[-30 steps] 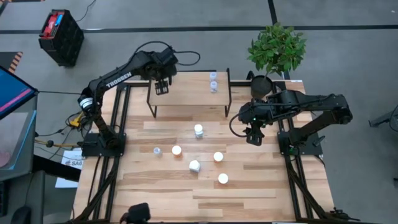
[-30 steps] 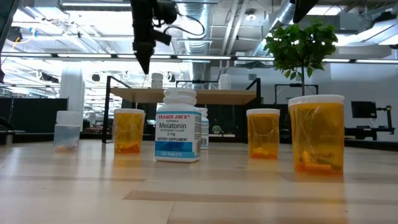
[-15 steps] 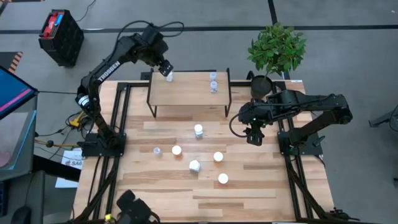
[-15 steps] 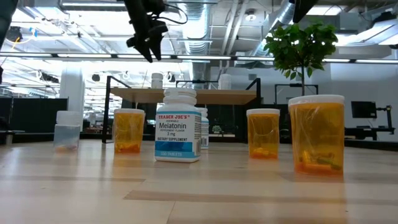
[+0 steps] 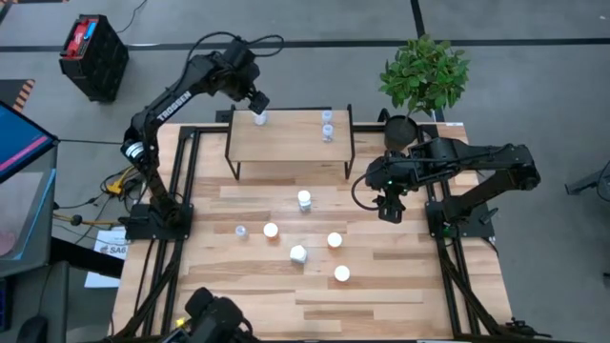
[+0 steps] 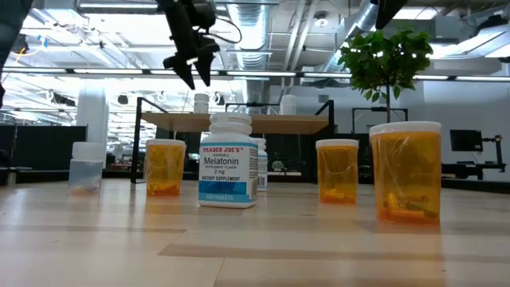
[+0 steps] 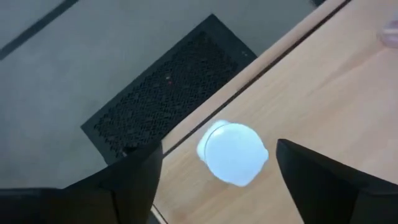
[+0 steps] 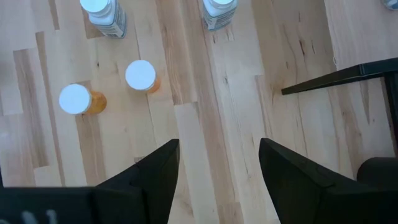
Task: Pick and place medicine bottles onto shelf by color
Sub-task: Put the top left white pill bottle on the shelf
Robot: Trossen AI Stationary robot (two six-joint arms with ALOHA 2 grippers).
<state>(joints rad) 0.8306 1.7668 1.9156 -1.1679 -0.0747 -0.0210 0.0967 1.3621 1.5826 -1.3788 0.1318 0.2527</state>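
Spread wide and holding nothing, the jaws of the left gripper (image 5: 257, 100) are seen poised over the back left corner of the low shelf with a light wooden top on thin black legs (image 5: 291, 157), and a small clear bluish bottle (image 7: 232, 152) stands free between the two fingers, right at the shelf's back edge. Jaws less widely parted and empty are shown on the right gripper (image 5: 389, 211), which hangs above the slatted wooden table (image 5: 400, 295) near its right edge, just off the shelf's front right leg.

Three bottles are judged to be placed: the clear one at the back left corner and a pair of small pale bottles (image 5: 327, 127) close together towards the back right corner.

Six bottles remain on the table in front of the shelf: a white-capped bottle (image 5: 304, 199), a tiny clear bottle (image 5: 241, 230), a white bottle standing nearer the front (image 5: 297, 253), and three orange bottles with white caps (image 5: 335, 240). About a third of the sorting is therefore judged done.
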